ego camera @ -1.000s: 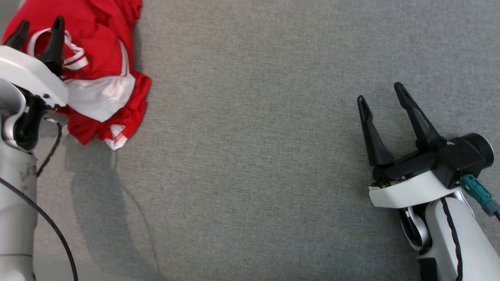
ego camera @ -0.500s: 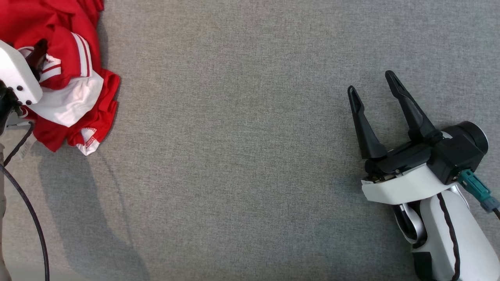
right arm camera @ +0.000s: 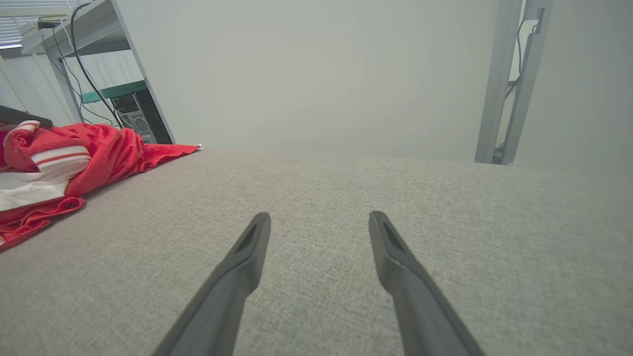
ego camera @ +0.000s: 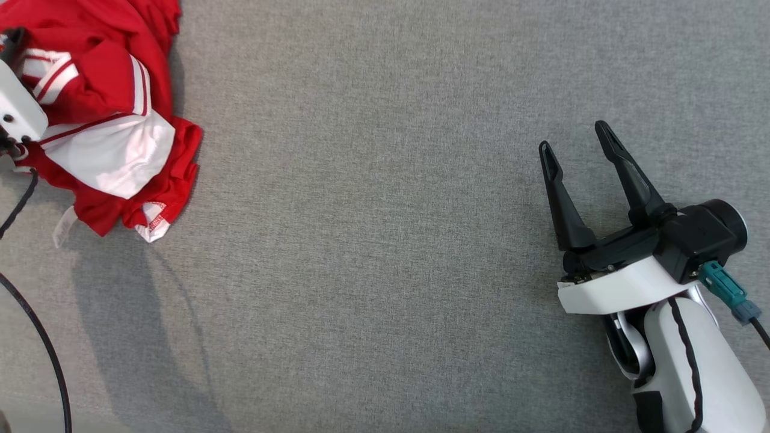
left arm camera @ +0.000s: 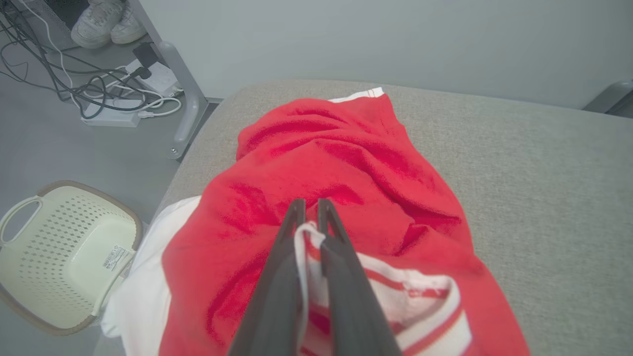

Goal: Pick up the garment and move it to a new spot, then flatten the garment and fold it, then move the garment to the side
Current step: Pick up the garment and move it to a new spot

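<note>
Pressed together, the left pincer (left arm camera: 307,207) pinches a thin white-edged fold, probably collar trim though the angle leaves that unsure, of the crumpled red and white jersey garment (left arm camera: 346,163). The garment lies heaped under and just ahead of this pincer, at the edge of the grey fabric-covered bench (ego camera: 385,240). A white part droops over the bench edge to the pincer's left, above the cream perforated plastic basket (left arm camera: 64,257). Since the bite looks slim, the lift should go straight up and slowly until the cloth hangs free. Only then should it carry across toward the bare middle. The right pincer (ego camera: 572,137) is spread wide, well apart from the garment, free to catch a second corner.
</note>
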Motion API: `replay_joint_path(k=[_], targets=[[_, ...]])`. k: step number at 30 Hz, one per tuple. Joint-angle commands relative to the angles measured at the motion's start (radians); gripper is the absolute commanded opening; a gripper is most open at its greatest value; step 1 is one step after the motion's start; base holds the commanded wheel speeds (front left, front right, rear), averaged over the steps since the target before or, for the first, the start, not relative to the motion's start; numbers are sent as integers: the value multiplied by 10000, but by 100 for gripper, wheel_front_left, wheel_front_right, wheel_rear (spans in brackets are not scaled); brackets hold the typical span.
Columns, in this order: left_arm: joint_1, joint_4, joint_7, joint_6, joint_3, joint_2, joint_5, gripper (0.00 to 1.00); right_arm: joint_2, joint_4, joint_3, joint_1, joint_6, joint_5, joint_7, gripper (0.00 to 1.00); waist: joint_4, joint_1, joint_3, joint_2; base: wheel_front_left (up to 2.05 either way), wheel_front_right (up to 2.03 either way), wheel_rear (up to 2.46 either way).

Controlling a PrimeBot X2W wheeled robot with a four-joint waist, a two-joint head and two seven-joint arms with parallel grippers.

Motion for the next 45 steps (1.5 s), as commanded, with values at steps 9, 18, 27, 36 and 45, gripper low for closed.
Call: replay_joint_path(k=[9, 18, 27, 36, 45], targets=[[-290, -1303, -1509, 151, 495, 43, -290, 0, 169, 194, -128, 272, -3, 245, -17, 100, -141, -1, -1305, 0, 0, 0, 0], [-430, -2790, -3021, 260, 880, -443, -594, 0, 305, 271, -505, 616, -3, 334, -17, 100, -428, -1, -2363, 0, 0, 0, 0], [-604, -4177, -3567, 318, 614, -1266, -821, 0, 336, 301, -699, 828, -3, 395, -17, 100, -781, -1, -3081, 0, 0, 0, 0], [-539, -5682, -3096, 467, -362, -2503, -1016, 0, 344, 206, -936, 901, -3, 593, -18, 100, -1726, -1, -3438, 0, 0, 0, 0], [-298, -6742, -2867, 897, -1675, -3388, -1409, 0, 347, -7, -1130, 835, -3, 717, -19, 100, -3152, -1, -3270, 0, 0, 0, 0]])
